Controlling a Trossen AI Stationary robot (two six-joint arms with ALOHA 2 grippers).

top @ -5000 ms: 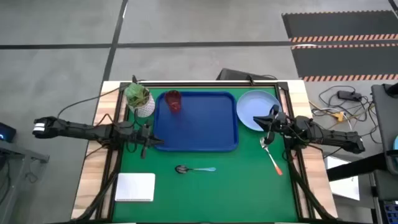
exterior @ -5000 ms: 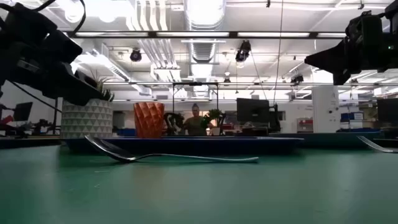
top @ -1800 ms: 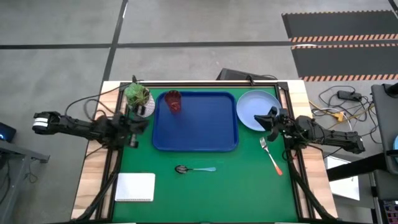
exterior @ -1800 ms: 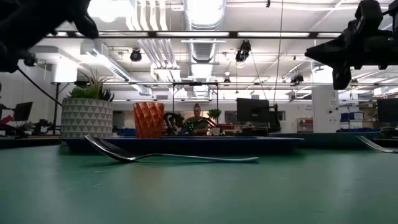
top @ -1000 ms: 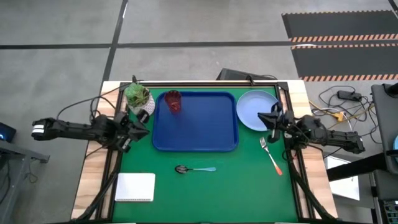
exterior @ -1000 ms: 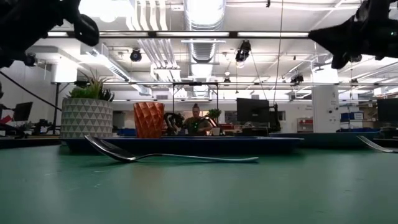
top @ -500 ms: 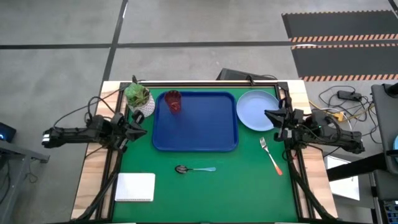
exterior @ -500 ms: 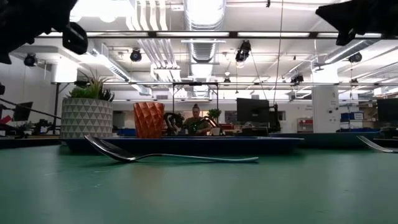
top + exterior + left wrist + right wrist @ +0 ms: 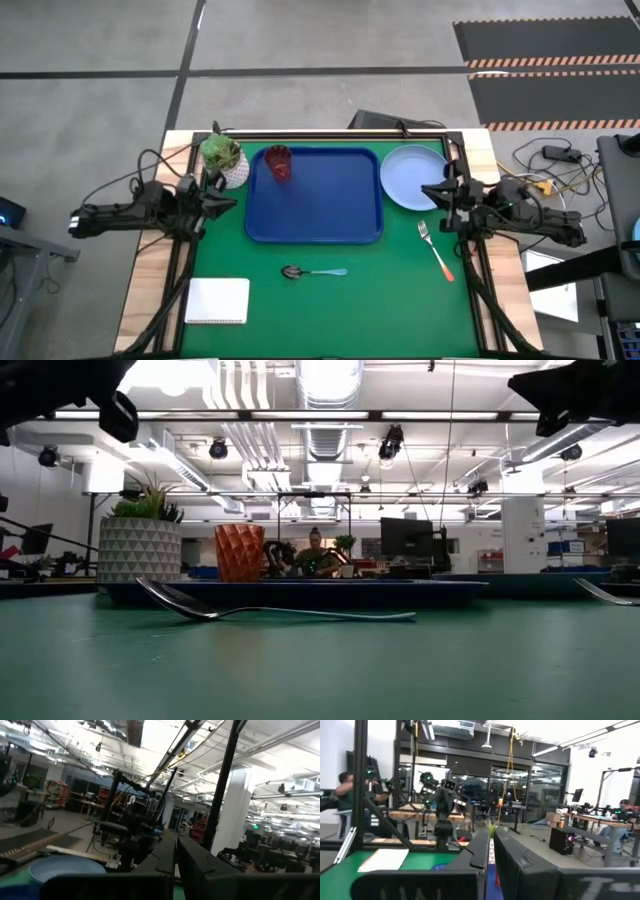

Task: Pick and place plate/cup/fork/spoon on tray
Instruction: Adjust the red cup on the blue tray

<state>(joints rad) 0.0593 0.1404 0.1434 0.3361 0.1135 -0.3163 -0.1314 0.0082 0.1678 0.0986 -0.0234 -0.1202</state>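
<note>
Only the cup (image 9: 279,162) stands on the tray (image 9: 320,225); plate (image 9: 412,176), fork (image 9: 437,251) and spoon (image 9: 312,271) lie on the table. The right gripper (image 9: 444,190) (jaws pressed together, like the left gripper's (image 9: 212,197)) hovers beside the plate — it probably needs to open and descend next.

Blue tableware on a green bench

A dark-blue tray (image 9: 315,195) carries a translucent red cup (image 9: 279,162); the plate (image 9: 413,176) is light blue. The fork (image 9: 438,251) has an orange-red handle, the spoon (image 9: 314,272) a light-blue one. The notepad (image 9: 218,300) is white, the bench (image 9: 330,310) green with pale wood edges, the plant (image 9: 222,157) green in a white pot with a triangle pattern.
</note>
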